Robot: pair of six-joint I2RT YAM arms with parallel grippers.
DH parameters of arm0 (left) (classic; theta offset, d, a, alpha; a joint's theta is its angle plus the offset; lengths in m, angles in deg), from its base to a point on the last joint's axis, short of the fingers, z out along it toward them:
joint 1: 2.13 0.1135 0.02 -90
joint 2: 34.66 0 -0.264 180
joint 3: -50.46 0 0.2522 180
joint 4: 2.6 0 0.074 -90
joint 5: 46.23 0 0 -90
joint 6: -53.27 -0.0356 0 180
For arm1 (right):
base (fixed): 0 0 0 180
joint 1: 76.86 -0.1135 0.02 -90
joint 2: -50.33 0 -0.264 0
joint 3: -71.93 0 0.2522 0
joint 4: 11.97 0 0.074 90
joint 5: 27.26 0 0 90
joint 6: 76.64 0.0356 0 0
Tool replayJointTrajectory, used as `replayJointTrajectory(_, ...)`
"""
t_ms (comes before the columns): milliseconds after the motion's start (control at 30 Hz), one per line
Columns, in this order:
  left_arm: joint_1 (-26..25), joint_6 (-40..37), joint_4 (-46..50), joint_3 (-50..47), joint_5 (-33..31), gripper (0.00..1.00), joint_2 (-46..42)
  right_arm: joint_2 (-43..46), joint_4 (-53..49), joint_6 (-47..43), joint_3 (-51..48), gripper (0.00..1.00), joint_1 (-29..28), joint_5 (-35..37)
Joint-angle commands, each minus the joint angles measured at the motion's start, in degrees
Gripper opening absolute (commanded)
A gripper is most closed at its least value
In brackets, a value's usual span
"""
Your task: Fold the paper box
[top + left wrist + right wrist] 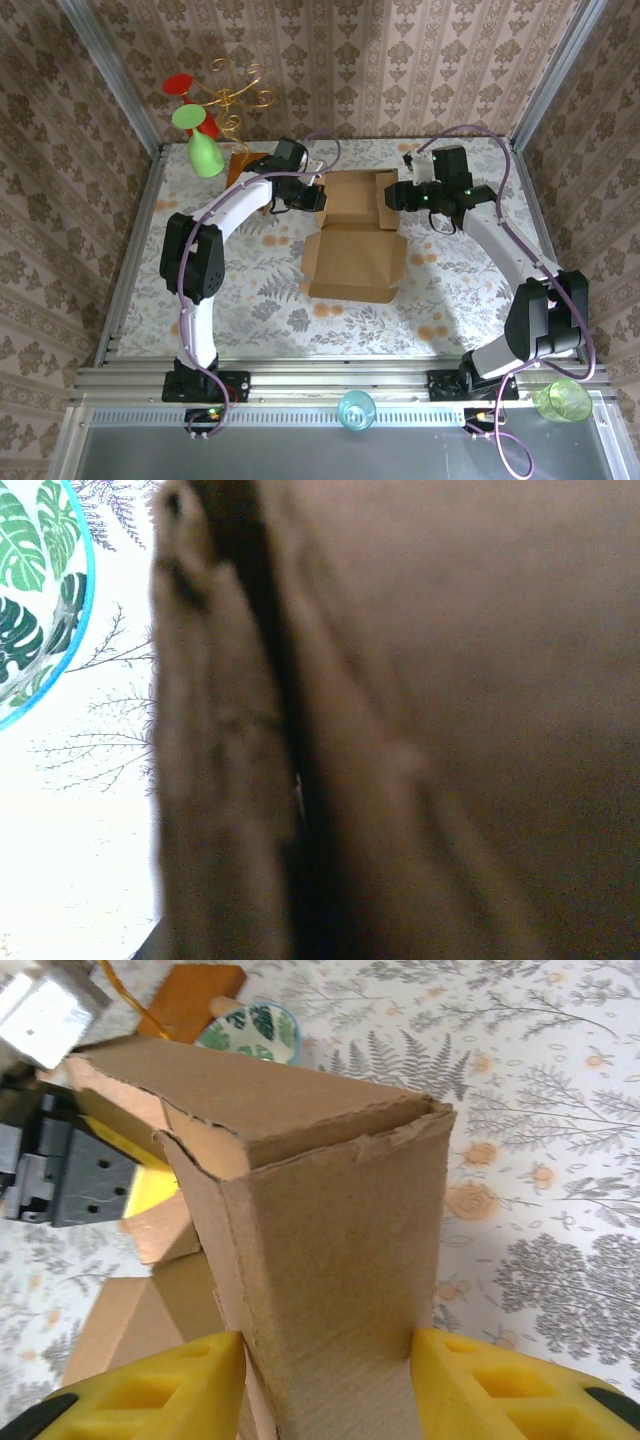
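Note:
The paper box [355, 255] is light-brown cardboard lying mid-table with its far walls raised. My left gripper [312, 197] is at the far left wall. In the left wrist view blurred cardboard [450, 680] sits right against the camera and hides the fingers; the gripper is shut, apparently pinching that wall. My right gripper [390, 197] is at the far right wall. In the right wrist view its yellow fingers [470, 1380] are on both sides of a folded upright wall [330, 1260], but the right gripper [328, 1345] is not yet shut on it.
A leaf-patterned bowl [255, 1030] with a blue rim and an orange-brown wooden board [195, 995] lie beyond the box's left corner. Green and red glasses [205, 150] and a gold stand [240, 90] are far left. A teal cup [356, 408] and a green cup [563, 398] stand on the near rail.

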Motion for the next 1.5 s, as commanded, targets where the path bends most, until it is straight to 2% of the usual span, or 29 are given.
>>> replayJointTrajectory(0,-0.54,-0.85,2.34,2.31,0.75,0.00,-0.83,-1.82,-4.37,-2.52,2.78,0.43,-1.69,9.48)
replayJointTrajectory(200,-0.76,-0.77,3.36,3.68,0.42,0.00,-0.17,-3.53,-6.99,-3.19,4.98,0.32,-4.98,19.34)
replayJointTrajectory(400,-1.24,-0.25,4.55,5.31,0.19,0.00,0.67,-5.00,-8.60,-2.15,6.65,0.11,-6.86,25.13)
replayJointTrajectory(467,-1.42,0.01,4.75,5.67,0.05,0.00,0.91,-5.38,-8.67,-1.63,6.76,0.11,-7.13,25.46)
replayJointTrajectory(700,-1.51,0.64,4.97,6.27,0.12,0.00,1.19,-6.82,-8.70,-0.69,7.27,0.24,-7.61,26.43)
replayJointTrajectory(800,-1.51,0.73,5.11,6.43,0.18,0.00,1.37,-7.65,-10.45,-0.43,7.71,0.26,-7.80,27.19)
replayJointTrajectory(1033,-1.59,0.88,5.64,7.14,0.22,0.00,1.76,-10.11,-12.60,0.41,10.03,0.20,-8.71,31.27)
replayJointTrajectory(1167,-1.68,1.17,6.12,7.62,-0.13,0.00,2.06,-10.62,-13.29,1.54,10.69,0.04,-9.40,34.13)
replayJointTrajectory(1233,-1.77,1.48,6.34,7.92,-0.42,0.00,2.16,-11.00,-14.38,2.08,11.55,0.00,-9.85,36.26)
replayJointTrajectory(1467,-2.21,3.18,6.91,9.27,-1.18,0.00,3.02,-12.11,-17.31,4.19,13.44,0.00,-11.74,42.73)
